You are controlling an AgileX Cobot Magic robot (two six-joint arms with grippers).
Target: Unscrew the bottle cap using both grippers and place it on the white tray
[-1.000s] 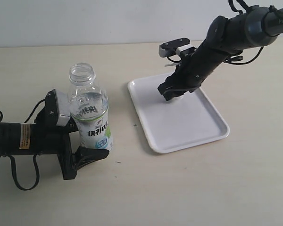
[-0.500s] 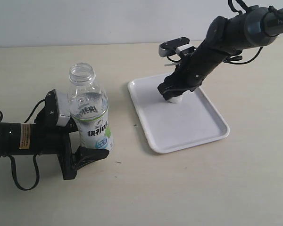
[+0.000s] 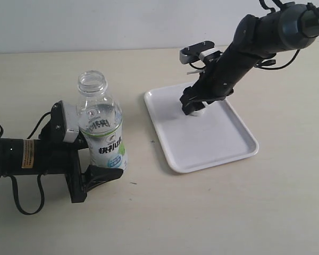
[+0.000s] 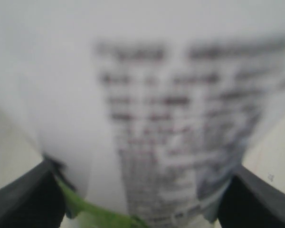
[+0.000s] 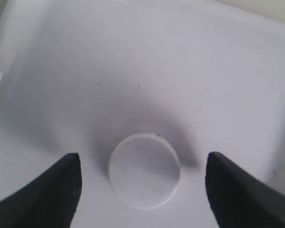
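Observation:
The clear bottle [image 3: 102, 130] stands upright on the table with its neck open and no cap on it. My left gripper [image 3: 98, 170] is shut on its lower body; in the left wrist view the blurred label [image 4: 147, 123] fills the space between the two black fingers [image 4: 23, 199]. The white bottle cap [image 5: 143, 170] lies flat on the white tray [image 3: 218, 141], just visible under my right gripper [image 3: 194, 109] as a white edge [image 3: 198, 112]. That gripper is open, its fingers [image 5: 242, 190] standing apart on either side of the cap without touching it.
The tray lies right of the bottle on a beige tabletop [image 3: 202, 212]. A pale wall runs along the back. The left arm's black cable [image 3: 26, 204] loops on the table at the left edge.
My right gripper has let go of the cap, which now rests on the tray, and has lifted slightly up and back. The left gripper and bottle have not moved.

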